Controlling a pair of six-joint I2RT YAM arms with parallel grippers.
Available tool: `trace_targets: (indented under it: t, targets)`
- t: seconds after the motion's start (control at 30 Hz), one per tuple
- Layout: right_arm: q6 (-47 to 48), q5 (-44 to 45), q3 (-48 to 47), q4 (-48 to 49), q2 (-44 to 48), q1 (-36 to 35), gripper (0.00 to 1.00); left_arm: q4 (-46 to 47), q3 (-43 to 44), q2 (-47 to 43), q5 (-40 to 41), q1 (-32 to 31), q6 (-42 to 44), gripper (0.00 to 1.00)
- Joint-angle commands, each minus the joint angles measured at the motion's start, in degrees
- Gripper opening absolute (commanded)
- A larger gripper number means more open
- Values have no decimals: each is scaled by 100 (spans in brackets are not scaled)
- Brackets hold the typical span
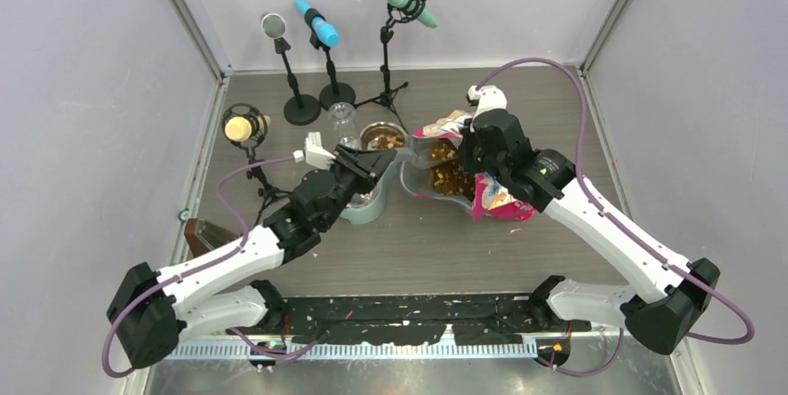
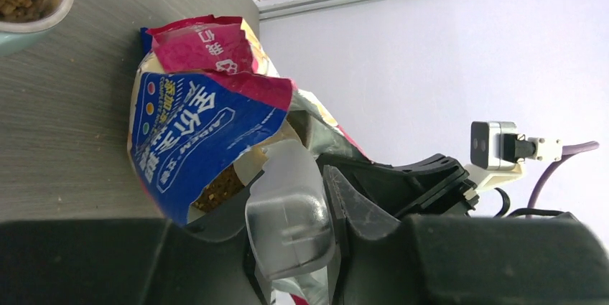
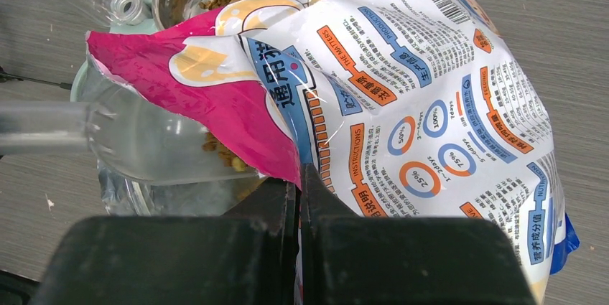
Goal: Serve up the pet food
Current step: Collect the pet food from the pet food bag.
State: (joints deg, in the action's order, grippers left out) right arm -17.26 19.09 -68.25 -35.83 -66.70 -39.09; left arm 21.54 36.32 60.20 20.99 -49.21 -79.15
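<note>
My right gripper [image 3: 300, 183] pinches the bag [image 3: 431, 104] open; my left gripper [image 2: 291, 247], clamping the scoop [image 3: 143, 147], should lift kibble [image 1: 444, 178] level.

Three mic stands [image 1: 330, 70] wall off the back, and a fourth mic [image 1: 246, 127] sits at the left edge. Feeder [image 1: 361, 213], scoop [image 1: 423, 178] and pet food bag [image 1: 497, 200] clog the centre. Near strip of table [image 1: 418, 260] is open.

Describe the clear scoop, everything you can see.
The clear scoop is see-through plastic: a deep bowl on a thick, rounded handle. The left gripper is shut on the handle, and the bowl sits in the torn mouth of the food bag, brown kibble showing through it. The right gripper pinches the bag.
</note>
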Motion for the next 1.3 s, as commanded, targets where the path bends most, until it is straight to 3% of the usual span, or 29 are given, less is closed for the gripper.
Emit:
trace_targets:
  t: [0.0, 0.5, 1.03, 1.13, 1.27]
  targets:
    - [87, 193, -154, -298, 163, 184, 5, -164, -165, -379, -467, 155, -315, 0]
    - [207, -79, -575, -371, 139, 517, 5, 861, -1045, -1087, -1620, 501, 115, 0]
    - [217, -396, -798, -408, 101, 704, 5, 237, -1273, -2666, -1657, 988, -126, 0]
    - [232, -431, -854, -380, 33, 716, 5, 261, -1049, -2507, -1738, 1070, 28, 0]
    - [227, -502, -891, -363, -38, 719, 5, 974, -1128, -2215, -1870, 1191, -212, 0]
